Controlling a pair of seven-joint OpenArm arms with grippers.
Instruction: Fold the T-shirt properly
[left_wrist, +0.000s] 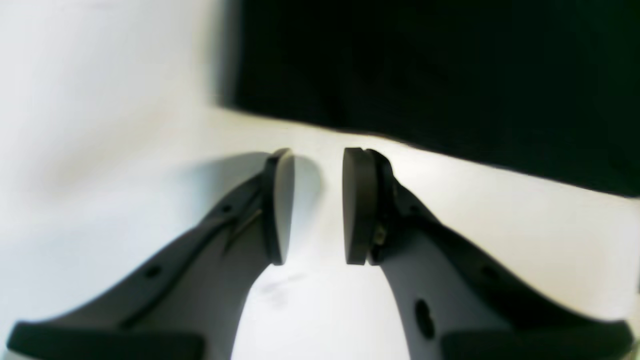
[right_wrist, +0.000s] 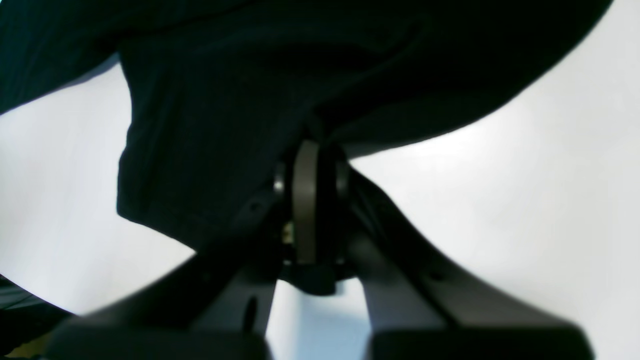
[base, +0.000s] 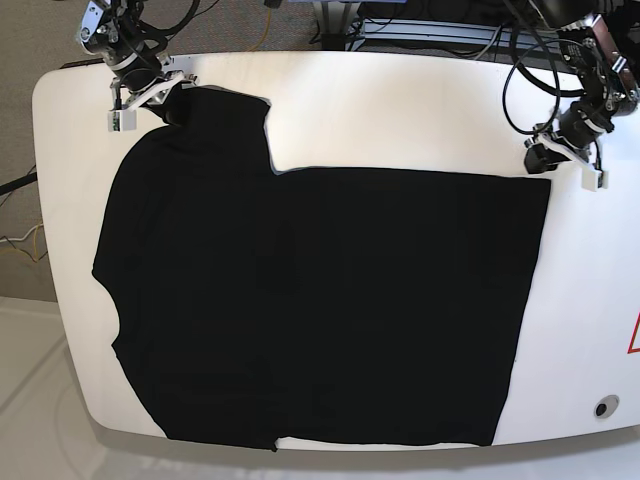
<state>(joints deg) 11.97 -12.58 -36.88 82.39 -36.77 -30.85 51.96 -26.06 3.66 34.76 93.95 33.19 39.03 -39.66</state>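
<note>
Lying spread across the white tabletop (base: 400, 100), the T-shirt (base: 330, 300) is being pinched at a sleeve by the right fingers (right_wrist: 305, 200); the left fingers (left_wrist: 360, 205) are parted, empty, near the hem corner, which should be gripped before folding evenly.

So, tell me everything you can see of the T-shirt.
The T-shirt is plain black matte cloth, spread mostly flat across the white table, its hem towards the left arm. One sleeve at the far corner is pinched in the shut right end effector. The left end effector stands open just short of the hem corner, touching nothing.
</note>
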